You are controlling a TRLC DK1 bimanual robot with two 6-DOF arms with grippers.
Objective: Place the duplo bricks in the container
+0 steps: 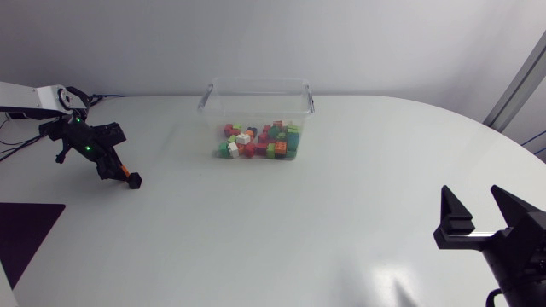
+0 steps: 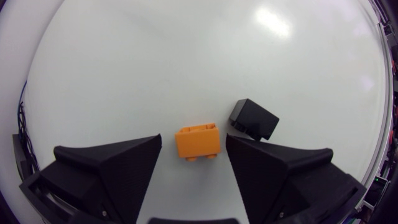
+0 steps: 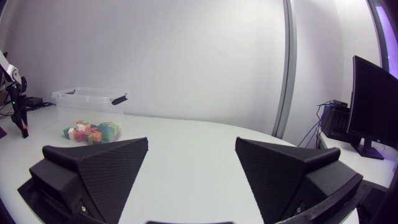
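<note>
The left end effector (image 2: 194, 146) stood open with the orange brick (image 2: 198, 142) between its fingers — untouched. What looked like a black brick (image 2: 254, 119) sat just beside one finger; closing could nudge it, or twist the orange one askew. The container (image 1: 256, 83) was well apart.

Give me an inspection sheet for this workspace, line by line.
Surface: white table, glossy.
Job's things: clear container holding many coloured bricks; orange brick on the table.
Clutter: black block beside the orange brick.
Hands: left hand open, straddling the orange brick, not touching; right hand open, empty.
Cables: dark cables at the left arm's base.
Surroundings: a monitor on a desk beside the table.
</note>
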